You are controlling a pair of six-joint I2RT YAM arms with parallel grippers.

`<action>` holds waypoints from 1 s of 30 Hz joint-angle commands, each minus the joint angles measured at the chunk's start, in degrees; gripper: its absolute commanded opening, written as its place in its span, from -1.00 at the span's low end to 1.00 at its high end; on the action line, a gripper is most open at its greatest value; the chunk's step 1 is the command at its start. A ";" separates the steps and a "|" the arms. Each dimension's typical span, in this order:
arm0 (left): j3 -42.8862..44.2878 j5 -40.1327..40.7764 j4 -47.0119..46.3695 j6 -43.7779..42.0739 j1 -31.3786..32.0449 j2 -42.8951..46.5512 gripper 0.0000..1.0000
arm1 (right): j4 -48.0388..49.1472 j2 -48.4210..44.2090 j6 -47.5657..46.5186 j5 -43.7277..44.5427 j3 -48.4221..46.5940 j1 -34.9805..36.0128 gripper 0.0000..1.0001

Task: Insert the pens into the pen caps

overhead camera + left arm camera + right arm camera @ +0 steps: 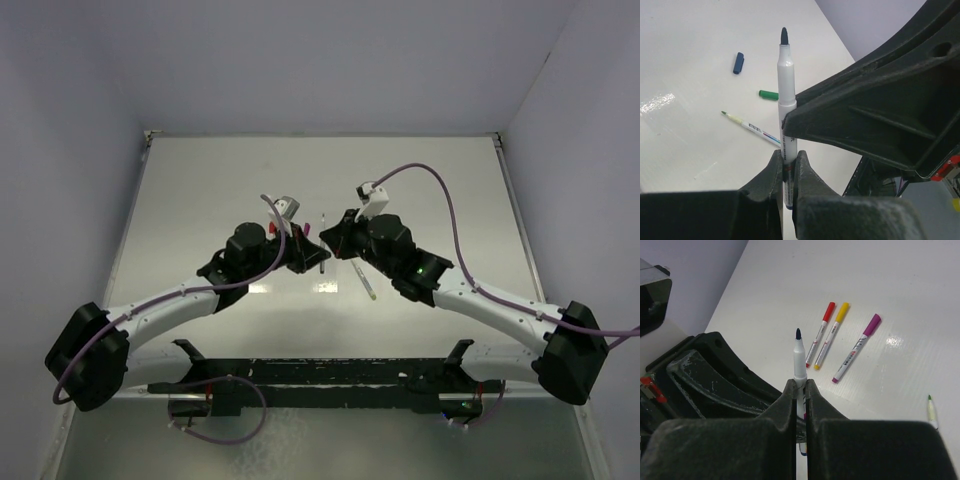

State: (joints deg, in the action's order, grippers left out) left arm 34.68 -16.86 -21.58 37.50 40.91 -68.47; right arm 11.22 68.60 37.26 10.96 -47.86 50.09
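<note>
A pale pen with a bare dark blue tip (pixel 786 80) is held level between both grippers, and in the top view this pen (pixel 323 243) is in the gap where the two arms meet. My left gripper (pixel 788 157) is shut on its rear barrel. My right gripper (pixel 799 387) is shut on the same pen (pixel 799 357), just behind its neck. On the table lie a loose blue cap (pixel 738 62) and a loose green cap (pixel 768 94). An uncapped green-tipped pen (pixel 752 128) lies near them.
Three pens lie side by side wearing their caps: red (pixel 821 332), yellow (pixel 832 334) and purple (pixel 857 347). The green-tipped pen (pixel 364 280) lies just in front of the right gripper (pixel 337 240). Grey walls close in the white table (pixel 200 200) on three sides.
</note>
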 commanded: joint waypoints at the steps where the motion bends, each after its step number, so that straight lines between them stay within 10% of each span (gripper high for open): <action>1: -0.01 3.05 -4.11 0.46 0.33 1.43 -1.00 | -0.33 -0.72 0.64 0.87 -0.33 -0.08 -0.82; 5: 0.14 5.01 -0.10 0.22 0.33 1.85 -1.00 | -6.28 -1.19 1.77 6.61 -2.82 -0.08 -0.18; 10: -0.19 6.61 4.13 -0.53 0.38 1.88 -1.00 | -16.17 -1.23 3.86 16.84 -7.64 -0.46 0.06; 30: -0.43 7.01 15.47 -4.15 0.42 -3.15 -1.00 | -32.76 21.78 11.53 13.99 -20.26 -18.97 0.08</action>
State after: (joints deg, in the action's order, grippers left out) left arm 33.80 -10.09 -7.01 35.99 41.28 -71.37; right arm -19.92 88.33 46.74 25.32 -64.14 31.97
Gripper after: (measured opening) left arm 0.055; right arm 0.546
